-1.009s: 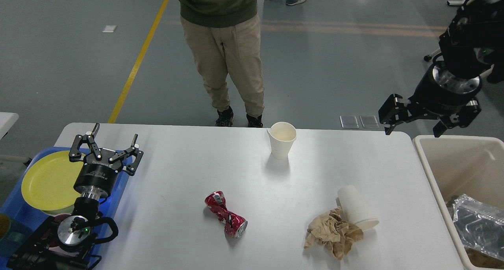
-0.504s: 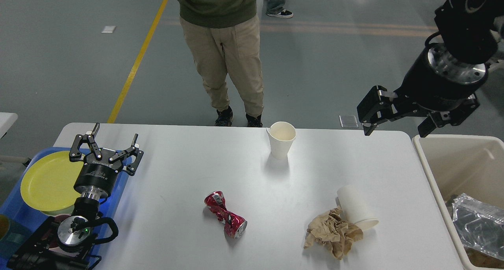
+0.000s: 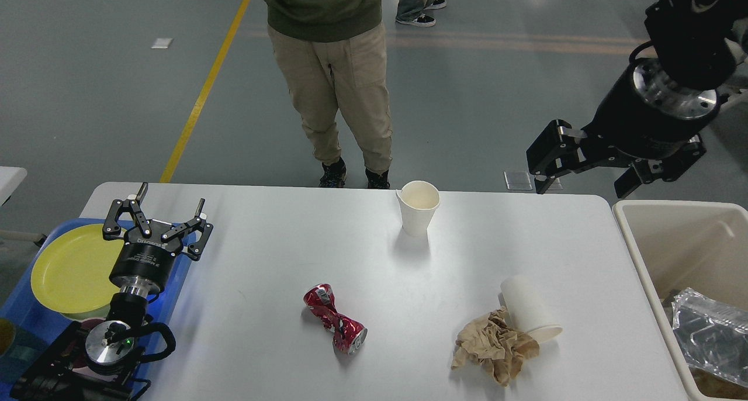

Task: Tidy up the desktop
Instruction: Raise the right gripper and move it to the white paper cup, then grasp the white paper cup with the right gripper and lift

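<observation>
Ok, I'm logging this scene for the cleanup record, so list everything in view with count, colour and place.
desktop: 1, white, centre
upright paper cup: 1, white, far edge
tipped paper cup: 1, white, near right
crumpled paper: 1, brown, touching tipped cup
crushed can: 1, red, near centre
tray: 1, blue, left
plate: 1, yellow, on tray
bin: 1, beige, right
clear plastic packaging: 1, in bin
people: 2, one in khaki trousers behind desktop, one in jeans farther back
left gripper: 1, black, open, over tray edge
right gripper: 1, black, open, above far right corner
</observation>
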